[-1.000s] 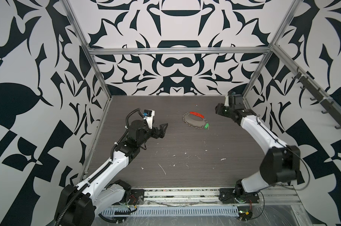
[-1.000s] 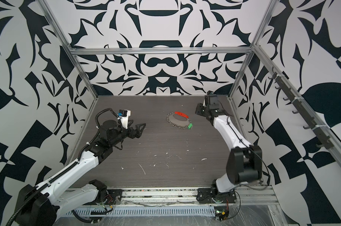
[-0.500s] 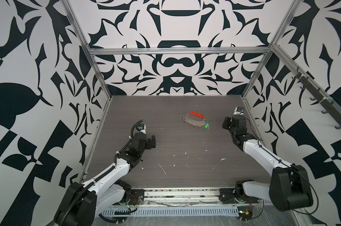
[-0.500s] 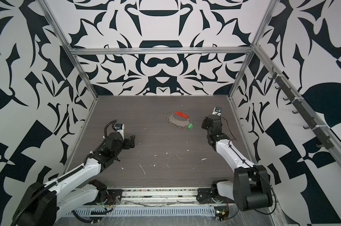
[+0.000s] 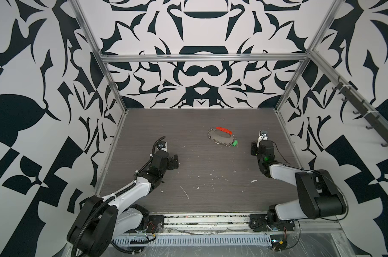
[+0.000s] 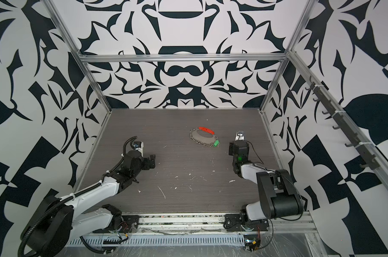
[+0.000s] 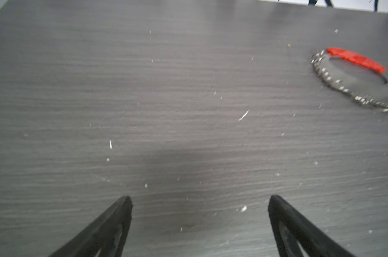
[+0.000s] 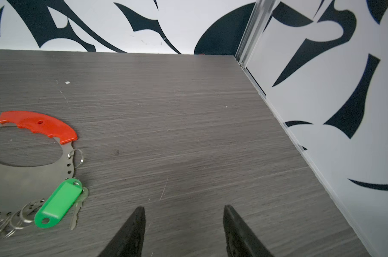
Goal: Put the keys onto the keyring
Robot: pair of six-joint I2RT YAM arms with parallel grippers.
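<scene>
The keyring (image 5: 219, 139) lies flat on the dark table toward the back, in both top views, with a red curved segment (image 5: 223, 129) on its far side. The keys, a green tag (image 8: 59, 203) over a silver key, lie against the keyring's (image 8: 21, 180) rim among several small split rings. In a top view the green tag (image 6: 216, 143) sits at the ring's right end. My right gripper (image 8: 184, 210) hovers low, right of the tag, open and empty. My left gripper (image 7: 198, 200) is open wide and empty over bare table, far left of the keyring (image 7: 366, 89).
Small white flecks (image 5: 185, 193) are scattered over the front half of the table. The cell's right wall and its metal rail (image 8: 277, 111) run close beside my right gripper. The back wall stands behind the keyring.
Both arms have pulled back toward the front and dropped low over the table. The right gripper's jaws have spread slightly wider. The keyring and green tag have not moved.
</scene>
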